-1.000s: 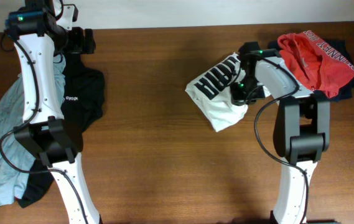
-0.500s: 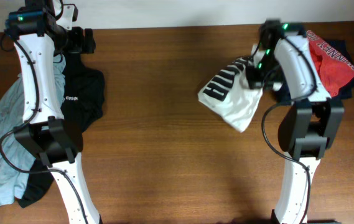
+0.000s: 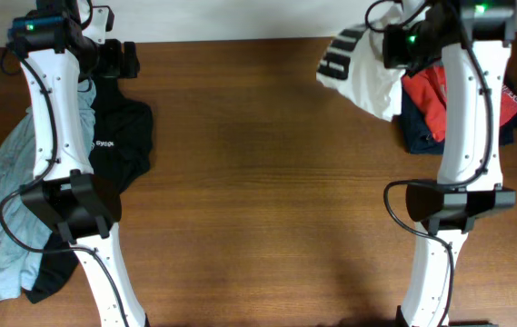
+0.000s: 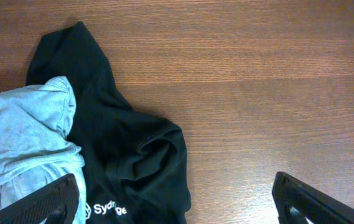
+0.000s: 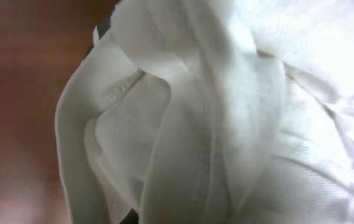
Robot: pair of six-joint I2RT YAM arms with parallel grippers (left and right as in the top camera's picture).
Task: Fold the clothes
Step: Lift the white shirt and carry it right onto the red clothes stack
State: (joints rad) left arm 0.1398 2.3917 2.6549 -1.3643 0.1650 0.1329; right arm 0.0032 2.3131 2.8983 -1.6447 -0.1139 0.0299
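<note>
One white shirt (image 3: 369, 71), right claw (image 3: 400, 43) mostly hidden

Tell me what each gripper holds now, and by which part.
The right gripper holds the white T-shirt by a bunched fold; which part cannot be told. The left gripper is open and holds nothing.
</note>
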